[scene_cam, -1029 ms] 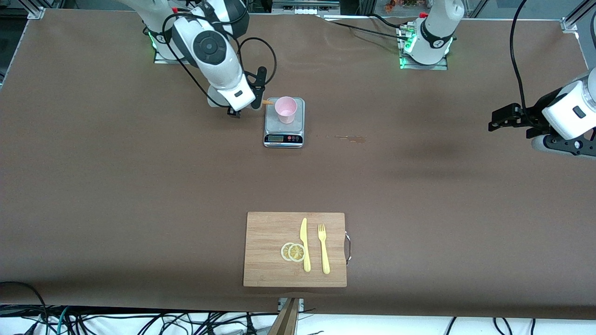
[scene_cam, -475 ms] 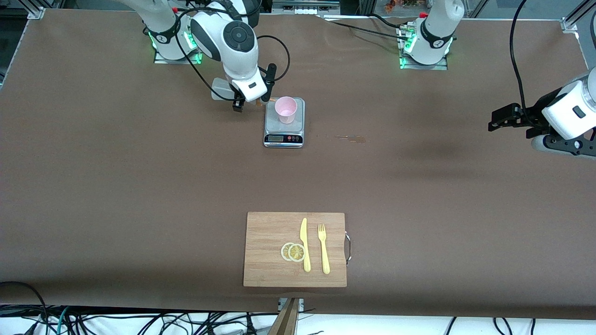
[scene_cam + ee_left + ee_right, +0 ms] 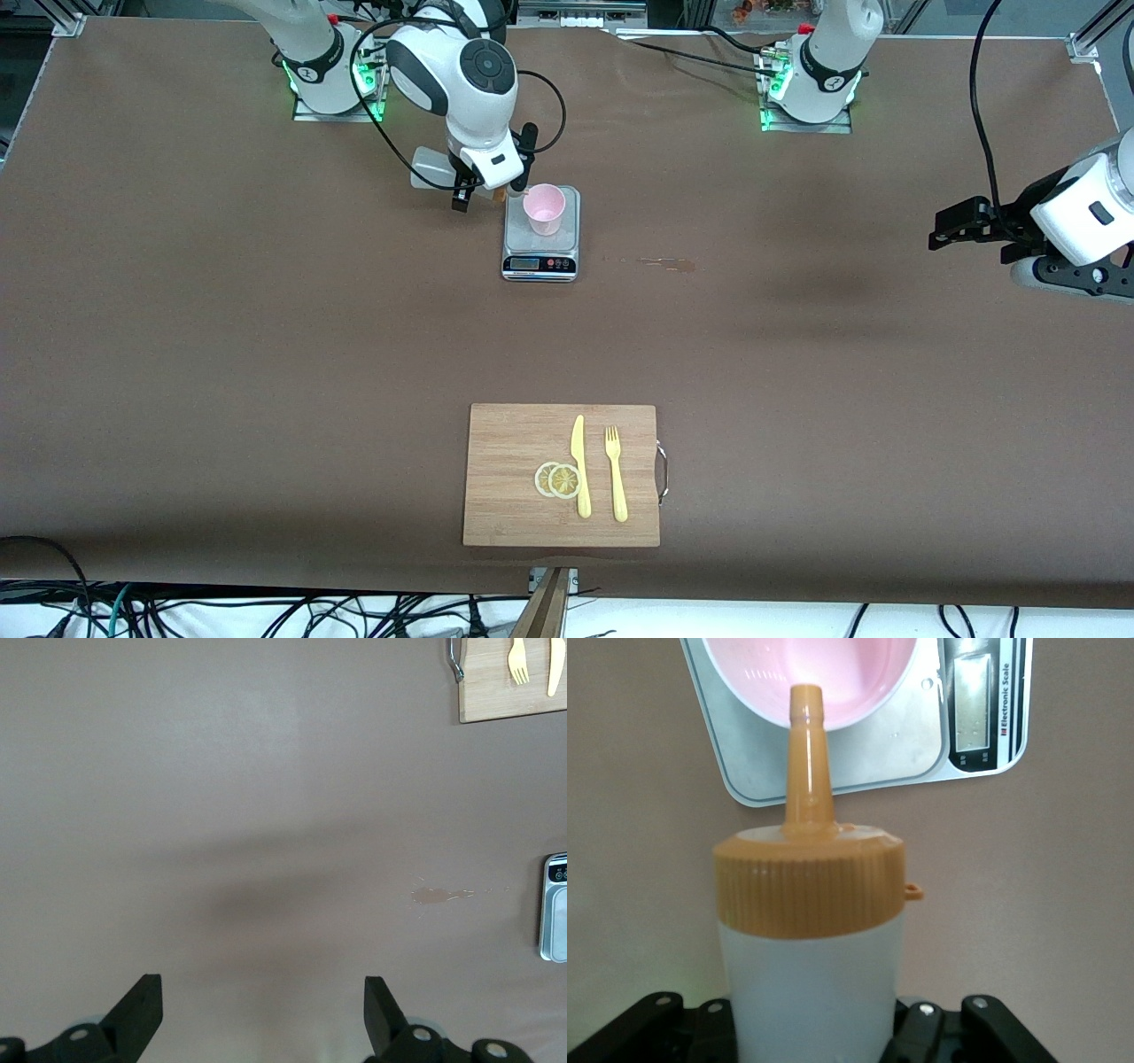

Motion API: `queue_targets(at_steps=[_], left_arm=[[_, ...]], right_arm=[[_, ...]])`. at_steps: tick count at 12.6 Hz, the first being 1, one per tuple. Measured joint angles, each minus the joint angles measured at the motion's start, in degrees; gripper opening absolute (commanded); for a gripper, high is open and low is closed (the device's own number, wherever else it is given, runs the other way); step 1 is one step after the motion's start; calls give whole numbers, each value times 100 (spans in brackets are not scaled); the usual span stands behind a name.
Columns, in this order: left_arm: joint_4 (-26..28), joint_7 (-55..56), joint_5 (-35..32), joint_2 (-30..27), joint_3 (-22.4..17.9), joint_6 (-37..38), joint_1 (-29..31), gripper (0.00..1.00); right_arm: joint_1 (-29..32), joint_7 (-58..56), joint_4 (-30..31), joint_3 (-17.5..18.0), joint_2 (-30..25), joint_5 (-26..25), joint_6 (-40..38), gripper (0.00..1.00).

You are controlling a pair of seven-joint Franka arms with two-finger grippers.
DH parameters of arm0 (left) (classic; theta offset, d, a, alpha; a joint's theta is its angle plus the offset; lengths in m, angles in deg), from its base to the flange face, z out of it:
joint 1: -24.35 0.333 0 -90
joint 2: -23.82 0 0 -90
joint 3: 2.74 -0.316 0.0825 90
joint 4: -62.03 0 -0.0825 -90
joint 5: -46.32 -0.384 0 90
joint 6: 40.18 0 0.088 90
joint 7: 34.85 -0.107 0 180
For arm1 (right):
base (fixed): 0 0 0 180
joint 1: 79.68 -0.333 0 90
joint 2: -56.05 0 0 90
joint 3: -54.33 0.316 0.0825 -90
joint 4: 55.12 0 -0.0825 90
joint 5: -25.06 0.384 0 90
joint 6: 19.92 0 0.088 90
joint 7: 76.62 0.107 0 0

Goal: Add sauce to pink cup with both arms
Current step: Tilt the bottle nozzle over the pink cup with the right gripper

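A wide brown table [image 3: 266, 354] fills the room's centre, with metal framing at its corners and loose cables along the edge nearest the front camera. A small scale [image 3: 540, 235] sits toward the arm bases, and the pink cup [image 3: 543, 208] stands on its platform. The right gripper [image 3: 485, 188], just beside the scale toward the right arm's end, is clamped on the bottle [image 3: 808, 930], tilted so its orange nozzle points at the cup's rim. A small sauce stain [image 3: 664, 262] marks the cloth beside the scale, toward the left arm's end. A wooden board [image 3: 514, 505] with knife [image 3: 580, 465], fork [image 3: 615, 474] and lemon slices [image 3: 558, 479] lies well nearer the camera than the scale. The left gripper [image 3: 961, 226] waits, jaws spread and empty, over bare table at the left arm's end.
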Motion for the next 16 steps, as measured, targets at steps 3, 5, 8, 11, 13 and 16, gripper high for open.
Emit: queue_targets(at_steps=[3, 5, 8, 11, 13, 16], left_arm=[[0, 0, 0, 1, 3, 0, -1, 100], [-1, 0, 0, 1, 3, 0, -1, 100], [-2, 0, 0, 1, 4, 0, -1, 100], [-2, 0, 0, 2, 4, 0, -1, 100], [-2, 0, 0, 2, 4, 0, -1, 100], [-3, 0, 0, 2, 4, 0, -1, 100]], right_arm=[[-84, 109, -71, 0, 95, -213, -62, 17], [-155, 185, -244, 1, 209, -377, -295, 17], [-272, 282, -518, 1, 397, -517, -617, 17], [-338, 380, -731, 1, 541, -628, -873, 17], [-393, 406, -902, 1, 625, -730, -1131, 17], [-408, 421, -1036, 1, 687, -770, -1295, 17]])
